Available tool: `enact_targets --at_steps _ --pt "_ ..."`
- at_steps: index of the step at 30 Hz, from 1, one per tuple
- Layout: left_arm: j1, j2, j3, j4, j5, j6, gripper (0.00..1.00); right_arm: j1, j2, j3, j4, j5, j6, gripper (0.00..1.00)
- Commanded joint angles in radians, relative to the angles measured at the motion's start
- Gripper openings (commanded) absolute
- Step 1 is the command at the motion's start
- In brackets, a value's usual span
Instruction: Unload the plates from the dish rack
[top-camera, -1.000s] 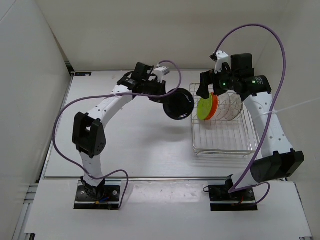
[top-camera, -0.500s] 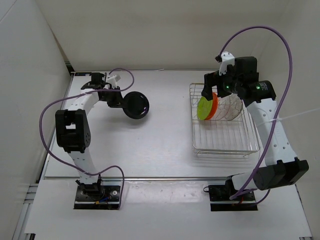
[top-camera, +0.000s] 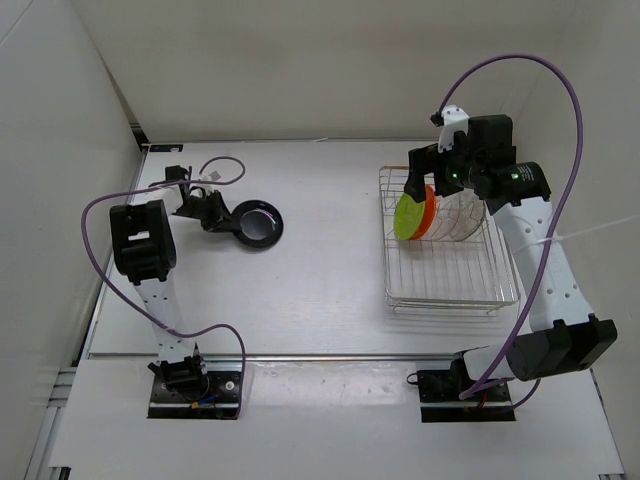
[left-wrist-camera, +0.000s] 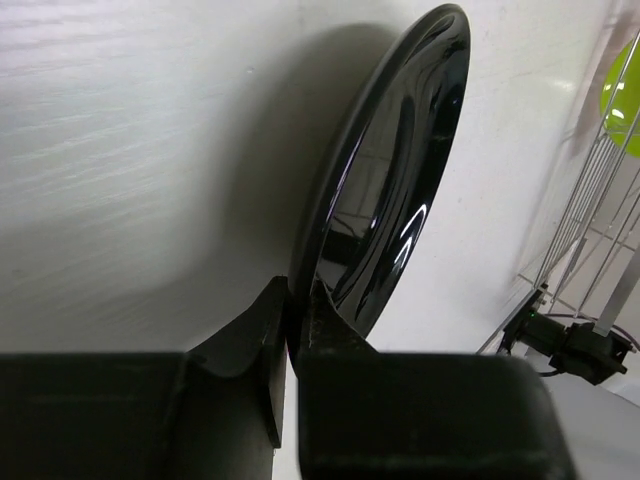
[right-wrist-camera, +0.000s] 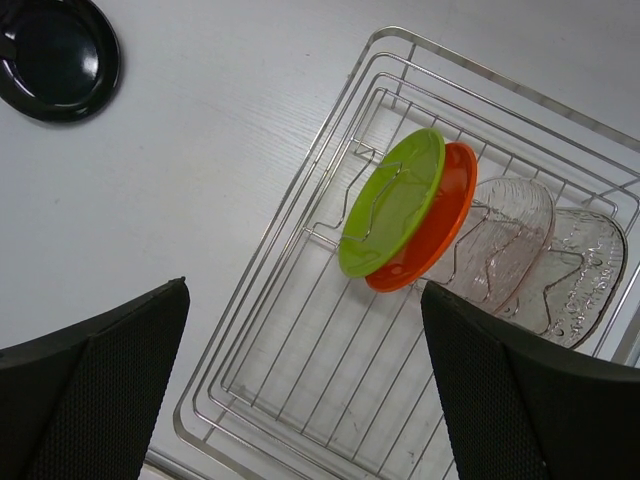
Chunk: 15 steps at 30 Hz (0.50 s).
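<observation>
**A:** Start at the left gripper (left-wrist-camera: 290, 310). What does it have?

**B:** Its jaws are pinched together on the rim of the black plate (left-wrist-camera: 400, 180), with only the thickness of the rim between them. In the top view that gripper (top-camera: 222, 217) sits low at the left side of the table (top-camera: 320, 290), and the black plate (top-camera: 258, 222) reaches out to its right, hollow side up.

**A:** Is the plate down on the table?

**B:** I cannot tell. The wrist view shows its underside turned toward the tabletop and close to it, with a dark shadow beneath, but contact is not clear.

**A:** And the right gripper (right-wrist-camera: 305, 290)?

**B:** Spread wide, with nothing between the jaws. It hangs above the far end of the dish rack (right-wrist-camera: 330, 370), looking down into it at a slant.

**A:** What is in the rack?

**B:** Four plates stand on edge in a row and lean. The lime green plate (right-wrist-camera: 392, 200) is at the left end and the orange plate (right-wrist-camera: 440, 220) is just right of it and against it. After those come the two clear plates (right-wrist-camera: 505, 240), overlapping each other. From above, the dish rack (top-camera: 450, 285) lies on the right side of the table, well apart from the black plate, and its near half is bare wire.
</observation>
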Motion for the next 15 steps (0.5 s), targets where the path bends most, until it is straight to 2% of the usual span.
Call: enact_targets --at_steps 1,4,5,6,8,9,11,13,15 --pt "0.013 -0.013 0.039 0.006 0.042 0.018 0.11 -0.005 -0.026 -0.001 0.038 0.011 -0.007 1.00" --pt "0.013 0.019 0.069 -0.008 0.051 0.018 0.24 -0.005 -0.017 -0.001 0.038 0.037 0.004 1.00" --pt "0.013 0.031 0.069 -0.008 0.051 0.018 0.37 -0.005 -0.017 -0.012 0.038 0.068 0.004 1.00" --pt "0.013 0.032 0.069 -0.008 0.039 0.018 0.43 -0.005 -0.017 -0.012 0.038 0.081 0.004 1.00" --pt "0.013 0.042 0.069 -0.008 0.039 0.018 0.49 -0.005 -0.008 -0.023 0.038 0.082 -0.005 1.00" --pt "0.013 0.042 0.079 -0.008 0.028 0.018 0.57 -0.005 -0.007 -0.032 0.038 0.100 -0.005 1.00" --pt "0.013 0.042 0.079 -0.008 0.017 0.018 0.59 -0.005 0.003 -0.032 0.038 0.109 -0.005 1.00" --pt "0.022 0.029 0.079 -0.032 0.007 0.018 0.76 -0.005 0.026 -0.023 0.029 0.131 -0.005 1.00" --pt "0.022 0.004 0.079 -0.032 -0.021 0.018 1.00 -0.005 0.046 -0.012 0.017 0.175 -0.022 0.99"
